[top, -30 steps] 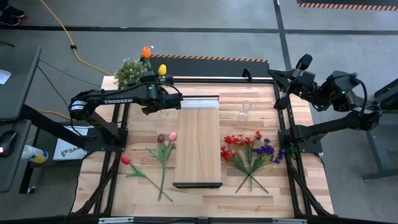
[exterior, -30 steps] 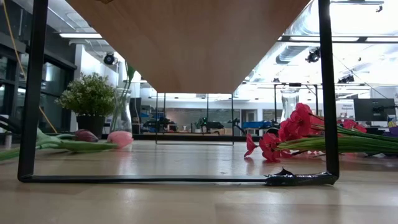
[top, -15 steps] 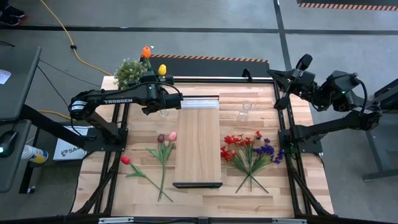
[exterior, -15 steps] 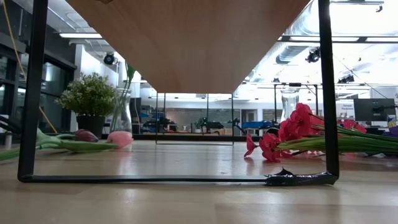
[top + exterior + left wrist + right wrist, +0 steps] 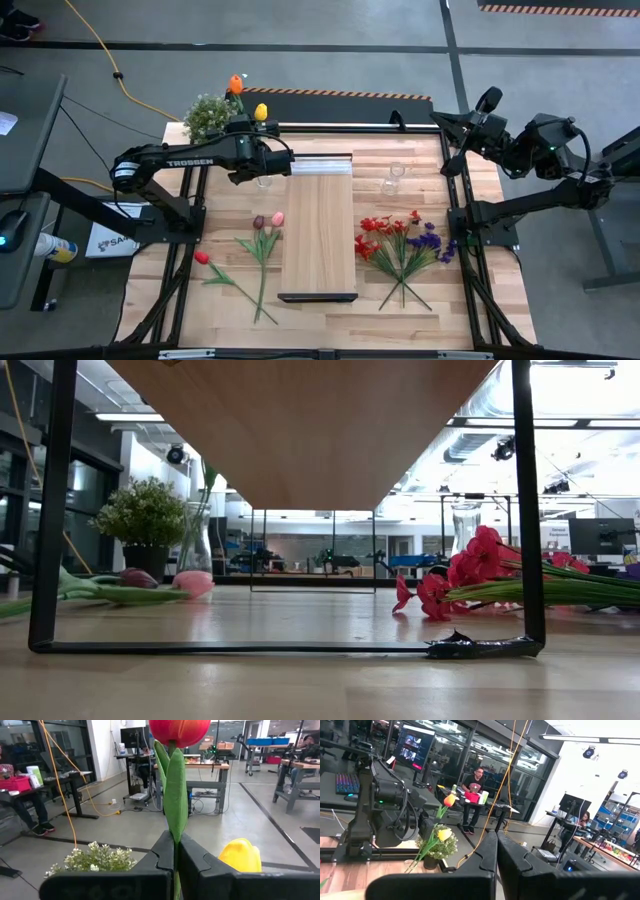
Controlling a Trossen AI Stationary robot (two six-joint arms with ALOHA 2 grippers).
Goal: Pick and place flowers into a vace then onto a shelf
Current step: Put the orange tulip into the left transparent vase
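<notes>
Grey concrete floor (image 5: 330, 60) all round the butcher-block table (image 5: 340, 310). Orange cable (image 5: 100, 50) trails across it. Beyond the table: workbenches (image 5: 210, 775), glass partitions (image 5: 485, 755), a lit monitor (image 5: 412, 745), ceiling striplights (image 5: 130, 417).

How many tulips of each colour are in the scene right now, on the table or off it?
Orange tulip: 1
Yellow tulip: 1
Pink tulip: 1
Dark maroon tulip: 1
Red tulip: 1
Total: 5
</notes>
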